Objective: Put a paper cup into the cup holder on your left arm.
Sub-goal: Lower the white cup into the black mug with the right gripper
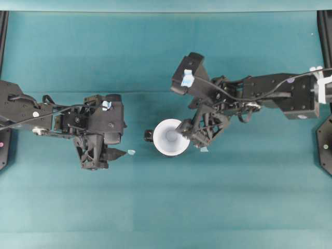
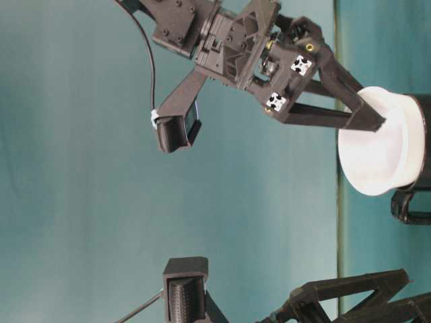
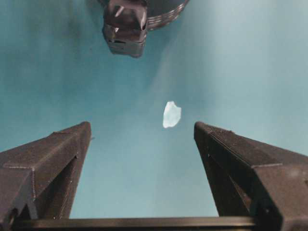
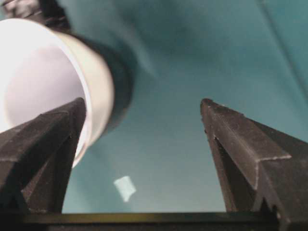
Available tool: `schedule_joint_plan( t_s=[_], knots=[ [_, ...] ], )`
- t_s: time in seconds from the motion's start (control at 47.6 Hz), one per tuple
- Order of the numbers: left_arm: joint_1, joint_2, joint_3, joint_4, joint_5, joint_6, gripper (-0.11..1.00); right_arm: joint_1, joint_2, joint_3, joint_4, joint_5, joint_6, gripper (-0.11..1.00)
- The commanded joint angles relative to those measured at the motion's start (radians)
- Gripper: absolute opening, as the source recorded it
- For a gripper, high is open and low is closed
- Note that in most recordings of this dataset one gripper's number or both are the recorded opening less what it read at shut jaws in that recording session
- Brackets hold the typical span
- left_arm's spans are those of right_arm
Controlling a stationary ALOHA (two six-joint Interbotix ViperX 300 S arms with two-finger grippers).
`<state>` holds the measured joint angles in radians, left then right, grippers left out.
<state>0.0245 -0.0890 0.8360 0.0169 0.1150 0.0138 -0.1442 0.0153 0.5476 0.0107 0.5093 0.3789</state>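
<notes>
The white paper cup (image 1: 168, 136) stands inside the black cup holder (image 1: 149, 136) at the table's middle; only the holder's side tab shows beside it from overhead. At table level the cup (image 2: 380, 148) rises out of the holder (image 2: 424, 134). My right gripper (image 1: 191, 139) is open beside the cup, one finger across its rim, the other well clear. In the right wrist view the cup (image 4: 43, 82) and the dark holder (image 4: 122, 82) sit at the left of the gripper (image 4: 143, 108). My left gripper (image 1: 115, 155) is open and empty, left of the holder (image 3: 126, 21).
A small pale scrap (image 1: 131, 152) lies just off the left gripper's tips, seen also as a scrap (image 3: 171, 114) in the left wrist view. Another scrap (image 1: 204, 149) lies under the right gripper. The teal cloth (image 1: 166, 207) covers the whole table.
</notes>
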Motion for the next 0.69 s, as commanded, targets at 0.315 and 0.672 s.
schedule_joint_plan(
  t_s=[0.315,0.672],
  knots=[
    [0.003,-0.005,-0.009,0.002,-0.008,-0.002,0.91,-0.025,-0.055,0.012,0.0,-0.008,0.011,0.92],
    [0.006,-0.005,-0.006,0.003,-0.008,-0.003,0.91,-0.02,-0.14,0.043,0.003,0.006,0.014,0.92]
  ],
)
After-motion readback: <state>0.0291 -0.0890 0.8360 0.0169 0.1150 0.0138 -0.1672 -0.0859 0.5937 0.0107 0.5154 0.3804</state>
